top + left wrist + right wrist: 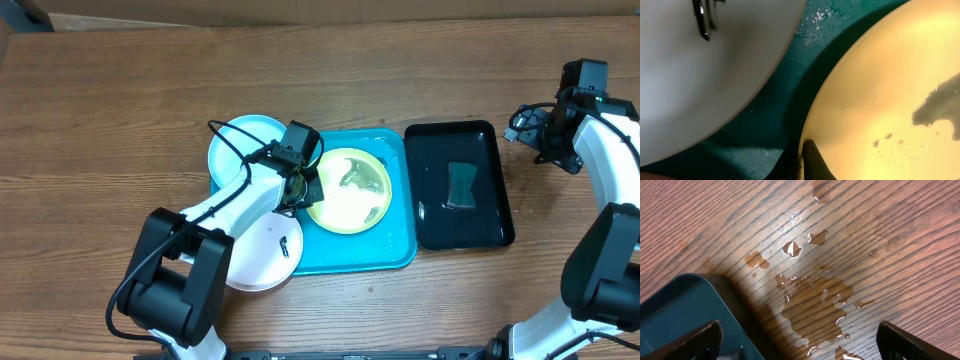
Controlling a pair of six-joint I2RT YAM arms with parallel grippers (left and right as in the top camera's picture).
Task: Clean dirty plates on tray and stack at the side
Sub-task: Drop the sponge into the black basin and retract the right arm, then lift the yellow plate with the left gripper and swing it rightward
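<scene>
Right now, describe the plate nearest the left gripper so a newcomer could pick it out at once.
Start at the large turquoise rectangular plastic tray in the middle of the wooden table. The round yellow-green plastic plate lies flat inside it. The pale blue round plate and the white round plate sit at the tray's left edge; only this one is yellow-green.

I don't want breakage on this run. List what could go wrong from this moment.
The left pincer holds the yellow-green plate only by its rim; wet, it may slip when lifted, and the liquid on it could spill. The white plate lies across the blue tray's edge close by; a swing might nudge it. Puddles on the table could spread under things.
</scene>
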